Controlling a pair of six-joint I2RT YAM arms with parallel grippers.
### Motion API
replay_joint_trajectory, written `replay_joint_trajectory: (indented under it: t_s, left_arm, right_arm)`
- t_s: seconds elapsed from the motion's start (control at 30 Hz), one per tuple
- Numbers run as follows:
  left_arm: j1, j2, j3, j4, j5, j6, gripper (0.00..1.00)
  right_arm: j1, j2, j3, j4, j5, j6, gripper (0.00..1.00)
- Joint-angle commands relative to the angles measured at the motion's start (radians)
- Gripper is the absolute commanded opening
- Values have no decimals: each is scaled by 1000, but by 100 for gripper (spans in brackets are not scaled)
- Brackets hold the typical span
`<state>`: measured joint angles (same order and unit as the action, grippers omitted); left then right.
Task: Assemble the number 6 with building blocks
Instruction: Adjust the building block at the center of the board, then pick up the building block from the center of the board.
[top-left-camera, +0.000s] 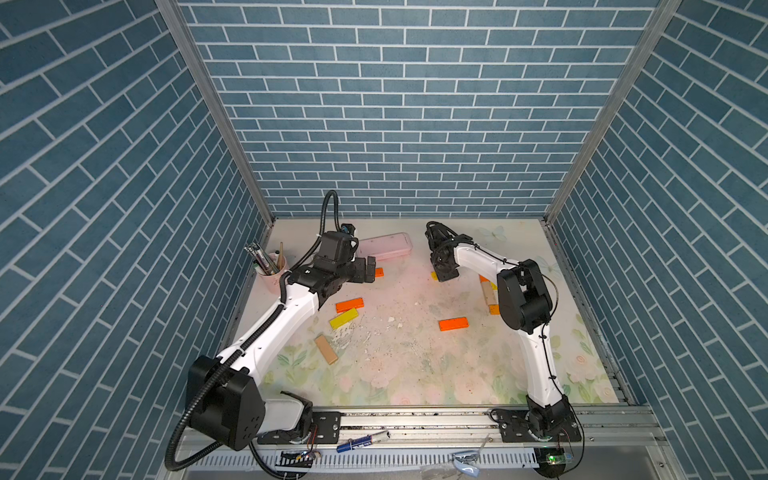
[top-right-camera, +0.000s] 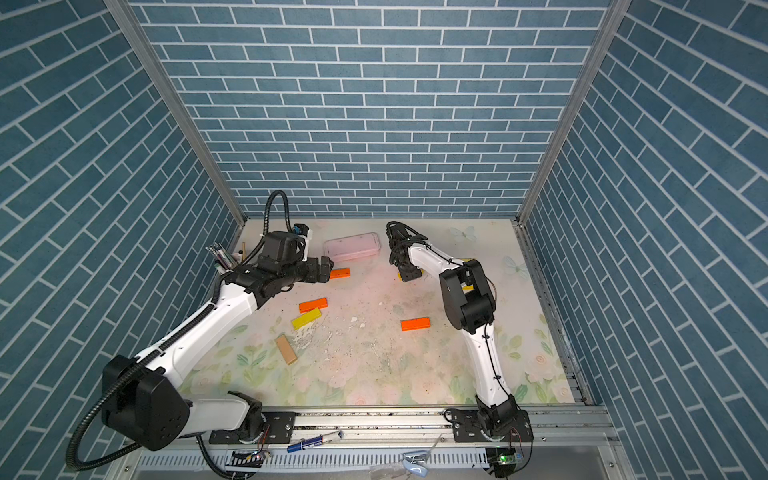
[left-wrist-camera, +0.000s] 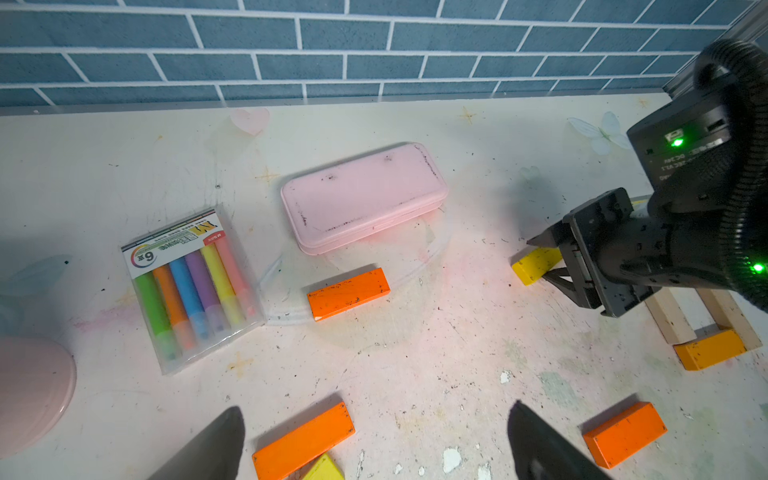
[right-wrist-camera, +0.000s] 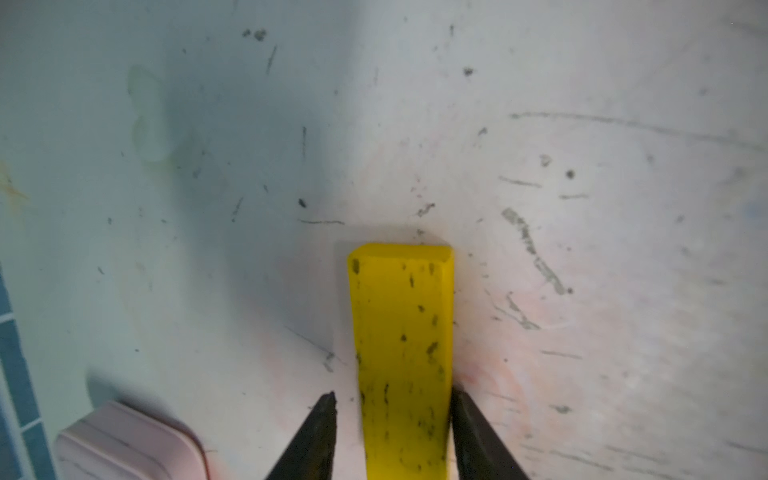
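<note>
Right hand (right-wrist-camera: 394, 397) is low over the table (right-wrist-camera: 582, 249), straddling the yellow block (right-wrist-camera: 401, 316). Grip is slack: one finger (right-wrist-camera: 322, 419) stands clear of the block's side with table showing between, and the other sits at the opposite edge. The block lies flat, not carried. It rests near the pink case (left-wrist-camera: 361, 195), off the case's end on the right arm's side and a little toward the robot.

Farther from the case on that same side are two tan blocks (left-wrist-camera: 669, 318) lying parallel. An amber block (left-wrist-camera: 708, 349) lies across their ends nearer the robot. This reads as the start of the 6. Whether the yellow block meets them is hidden behind the hand.

Step, as I judge it: letting the yellow block go in place. Spread the fingers until both are off the wood, then lift straight up. Any sideways drift with a finger at the edge will skew the block. Once clear, check its line against the tan blocks in a top view, and nudge only if a gap shows.

Left hand (left-wrist-camera: 376, 411) is spread wide with nothing in it. It hovers on the robot side of the case, an orange block (left-wrist-camera: 303, 446) showing between its fingers. Leave it there until the right arm is clear.
</note>
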<state>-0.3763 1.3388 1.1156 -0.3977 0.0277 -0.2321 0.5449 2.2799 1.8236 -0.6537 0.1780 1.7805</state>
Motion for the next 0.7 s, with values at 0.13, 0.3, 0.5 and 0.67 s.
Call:
replay_joint_trajectory:
  t_s: [0.13,0.3,0.5,0.67]
  left_arm:
    - [2,-18,-11,8,1,-9,99]
    - [3,-4,-4,-1,8,-7,99]
    - [1,8,6,-9,52,12,99]
    - [-22,61,22,-15,130,14,99]
  right_arm:
    - [-24,-41,-20,80,-16,47,56]
    - [-8,-176,-161,124,-65,-255,56]
    - [-29,-398,-432,183,-91,-808,54]
    - [-81,-607,-664,258,-152,-1091,54]
